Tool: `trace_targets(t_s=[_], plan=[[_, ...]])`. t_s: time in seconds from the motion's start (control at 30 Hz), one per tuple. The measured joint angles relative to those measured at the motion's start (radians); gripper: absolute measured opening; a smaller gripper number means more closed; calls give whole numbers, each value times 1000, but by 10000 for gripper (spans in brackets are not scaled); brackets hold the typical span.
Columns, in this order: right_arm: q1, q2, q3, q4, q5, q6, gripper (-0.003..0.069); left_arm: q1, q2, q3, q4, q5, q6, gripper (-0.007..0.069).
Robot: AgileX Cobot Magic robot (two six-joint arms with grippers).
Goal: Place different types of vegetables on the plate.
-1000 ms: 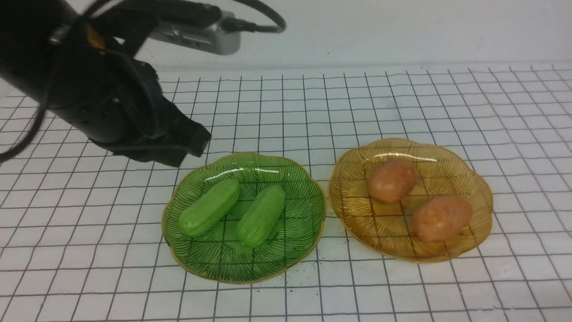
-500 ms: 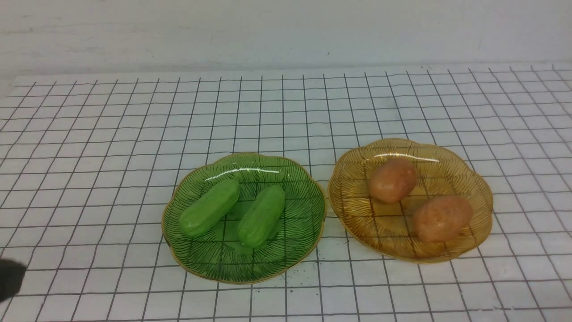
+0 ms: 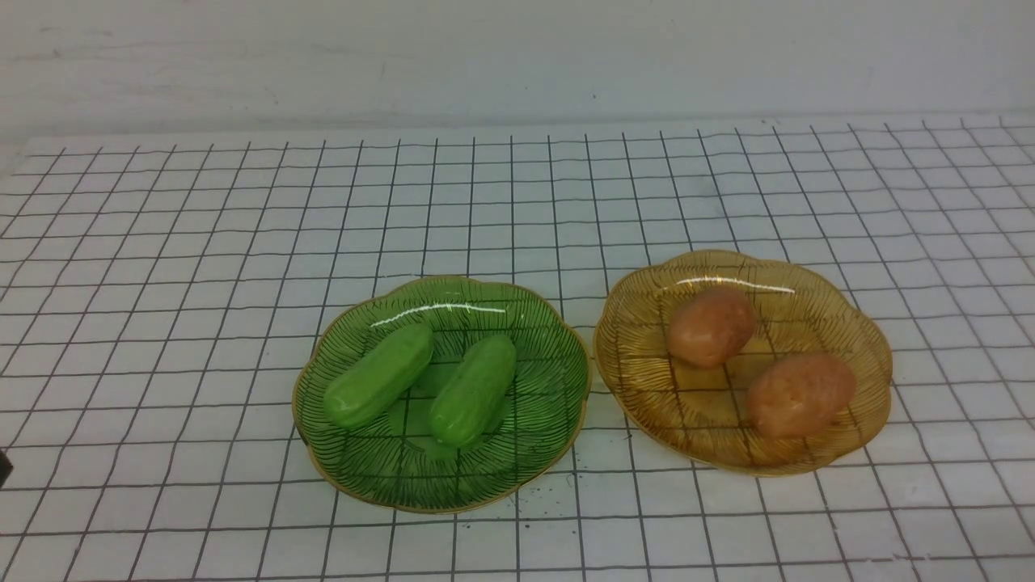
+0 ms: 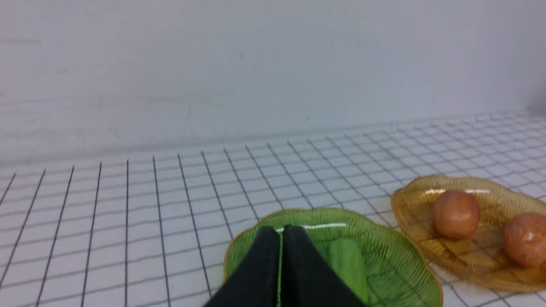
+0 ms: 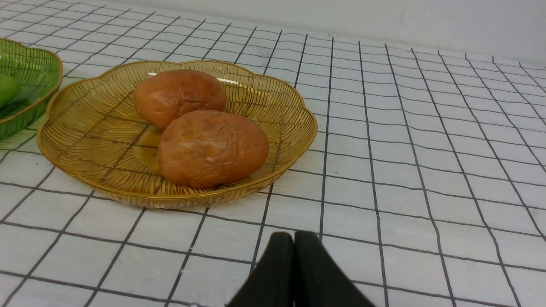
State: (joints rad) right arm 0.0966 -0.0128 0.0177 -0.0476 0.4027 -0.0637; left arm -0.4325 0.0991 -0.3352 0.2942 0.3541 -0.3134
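Note:
Two light-green cucumbers (image 3: 378, 375) (image 3: 473, 390) lie side by side in a green glass plate (image 3: 558, 380). Two orange-brown potatoes (image 3: 711, 326) (image 3: 799, 394) lie in an amber glass plate (image 3: 857, 323) to its right. In the left wrist view my left gripper (image 4: 281, 232) is shut and empty, back from the green plate (image 4: 384, 251), hiding one cucumber; the other cucumber (image 4: 347, 262) shows. In the right wrist view my right gripper (image 5: 293, 238) is shut and empty, on the near side of the amber plate (image 5: 76, 128) and its potatoes (image 5: 179, 97) (image 5: 213, 147).
The plates stand on a white table with a black grid (image 3: 162, 283), a white wall (image 3: 517, 56) behind. A dark sliver of the left arm (image 3: 4, 467) shows at the front view's left edge. The green plate's rim (image 5: 25, 64) shows in the right wrist view.
My left arm has drawn back from above the green plate, leaving the front view down and to the left; only a sliver remains. Vegetables and plates have not moved.

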Motion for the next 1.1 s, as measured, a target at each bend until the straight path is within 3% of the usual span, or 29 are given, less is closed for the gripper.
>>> trace_targets(t_s=[0.13, 0.8, 0.97, 1.1], plan=[[0, 0, 0, 0, 0, 0, -15, 0, 0, 56, 11, -68, -8, -8], [0, 0, 0, -1, 0, 0, -15, 0, 0, 137, 7, -66, -9, -8], [0, 0, 0, -1, 0, 0, -15, 15, -56, 183, -128, -67, 18, -8], [0, 0, 1, -1, -1, 0, -15, 124, -108, 274, -259, -72, 167, -8]])
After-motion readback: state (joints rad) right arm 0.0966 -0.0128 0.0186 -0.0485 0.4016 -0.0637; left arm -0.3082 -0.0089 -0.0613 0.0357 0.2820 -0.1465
